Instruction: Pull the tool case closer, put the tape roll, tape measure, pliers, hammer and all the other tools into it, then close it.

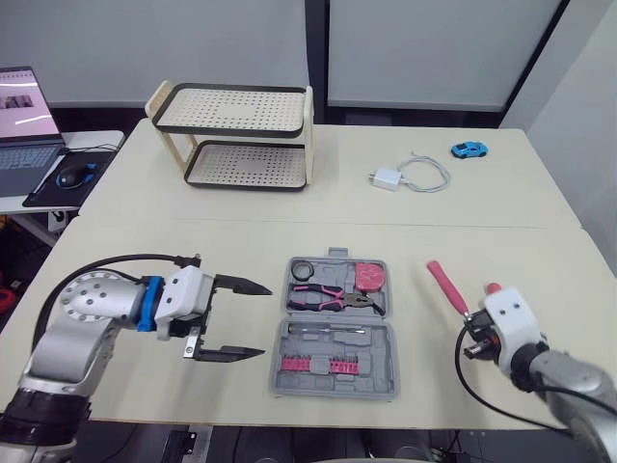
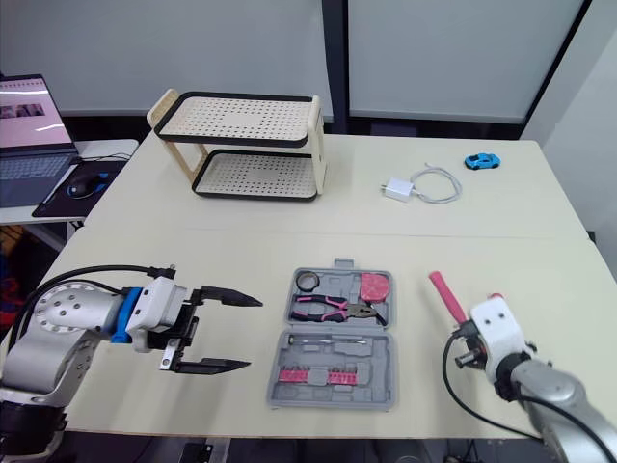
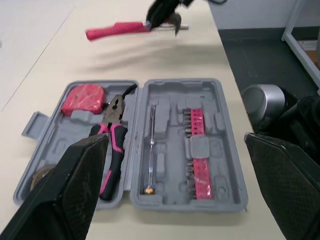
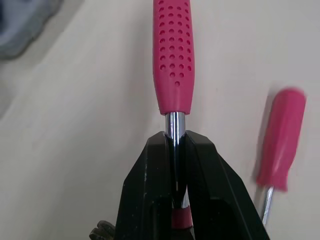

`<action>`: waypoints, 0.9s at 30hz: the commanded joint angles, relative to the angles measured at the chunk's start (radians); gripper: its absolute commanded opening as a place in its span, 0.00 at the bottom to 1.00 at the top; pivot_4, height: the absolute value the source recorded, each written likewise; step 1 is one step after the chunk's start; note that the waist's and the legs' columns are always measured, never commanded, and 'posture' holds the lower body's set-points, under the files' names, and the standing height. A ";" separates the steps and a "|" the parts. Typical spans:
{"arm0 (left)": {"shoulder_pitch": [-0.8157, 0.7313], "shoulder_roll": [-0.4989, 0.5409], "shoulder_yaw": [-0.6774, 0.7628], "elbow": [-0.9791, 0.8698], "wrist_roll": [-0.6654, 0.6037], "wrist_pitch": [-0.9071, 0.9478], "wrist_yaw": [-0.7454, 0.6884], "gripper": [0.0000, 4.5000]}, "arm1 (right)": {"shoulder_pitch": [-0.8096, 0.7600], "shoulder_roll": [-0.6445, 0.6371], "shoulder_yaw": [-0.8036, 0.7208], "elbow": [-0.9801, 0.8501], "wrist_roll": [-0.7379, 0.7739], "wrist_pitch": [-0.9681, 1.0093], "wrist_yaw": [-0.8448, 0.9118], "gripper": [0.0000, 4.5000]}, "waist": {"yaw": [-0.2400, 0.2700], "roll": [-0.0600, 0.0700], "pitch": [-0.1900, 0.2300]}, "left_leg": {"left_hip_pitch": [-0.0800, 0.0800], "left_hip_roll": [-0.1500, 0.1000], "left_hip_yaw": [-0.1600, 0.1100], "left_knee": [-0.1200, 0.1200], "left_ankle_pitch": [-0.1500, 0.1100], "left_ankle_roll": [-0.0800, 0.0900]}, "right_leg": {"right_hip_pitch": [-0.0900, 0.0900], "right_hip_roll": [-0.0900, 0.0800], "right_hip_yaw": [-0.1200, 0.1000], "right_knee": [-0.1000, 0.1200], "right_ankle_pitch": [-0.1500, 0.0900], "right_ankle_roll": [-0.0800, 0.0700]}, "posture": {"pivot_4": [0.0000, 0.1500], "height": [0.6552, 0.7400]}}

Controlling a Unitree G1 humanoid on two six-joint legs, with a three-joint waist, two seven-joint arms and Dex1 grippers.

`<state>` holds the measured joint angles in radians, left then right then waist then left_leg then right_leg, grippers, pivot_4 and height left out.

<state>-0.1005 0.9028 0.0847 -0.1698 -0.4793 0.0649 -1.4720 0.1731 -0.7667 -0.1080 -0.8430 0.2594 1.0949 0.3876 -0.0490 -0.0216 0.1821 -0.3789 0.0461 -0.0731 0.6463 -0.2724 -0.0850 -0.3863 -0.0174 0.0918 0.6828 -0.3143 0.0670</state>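
Observation:
The grey tool case point(image 1: 378, 340) lies open at the table's middle front. A tape roll point(image 1: 303, 270), pink-handled pliers point(image 1: 333, 297) and a red tape measure point(image 1: 368, 276) sit in its far half; a rod tool and pink bits point(image 1: 328, 366) fill the near half. My left gripper point(image 1: 266, 320) stands open just left of the case, with nothing between its fingers. To the right of the case, my right gripper point(image 4: 175, 145) is shut on the metal shaft of the pink-handled hammer point(image 1: 446, 285). A pink-handled screwdriver point(image 4: 281, 135) lies beside it on the table.
A two-tier perforated rack point(image 1: 241, 135) stands at the back left. A white charger with cable point(image 1: 386, 178) and a blue toy car point(image 1: 469, 149) lie at the back right. A laptop point(image 1: 24, 116) and mouse point(image 1: 72, 176) sit on a side desk at far left.

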 commanded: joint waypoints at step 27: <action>0.122 0.116 0.003 -0.048 0.136 -0.064 0.003 1.00 | -0.834 0.008 0.977 0.175 -0.196 -0.022 0.415 0.03 | -0.003 0.001 0.002 | -0.004 0.001 -0.002 -0.001 0.000 0.000 | -0.003 0.000 -0.004 -0.001 0.001 -0.002 | 1.00 0.94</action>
<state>0.0192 1.0015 0.0828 -0.1911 -0.3384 0.0097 -1.4720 -0.6432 -0.7663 0.8655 -0.6579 0.0844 1.0829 0.8048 -0.0524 -0.0209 0.1841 -0.3828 0.0467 -0.0753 0.6456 -0.2726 -0.0848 -0.3894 -0.0177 0.0879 0.6816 -0.3133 0.0652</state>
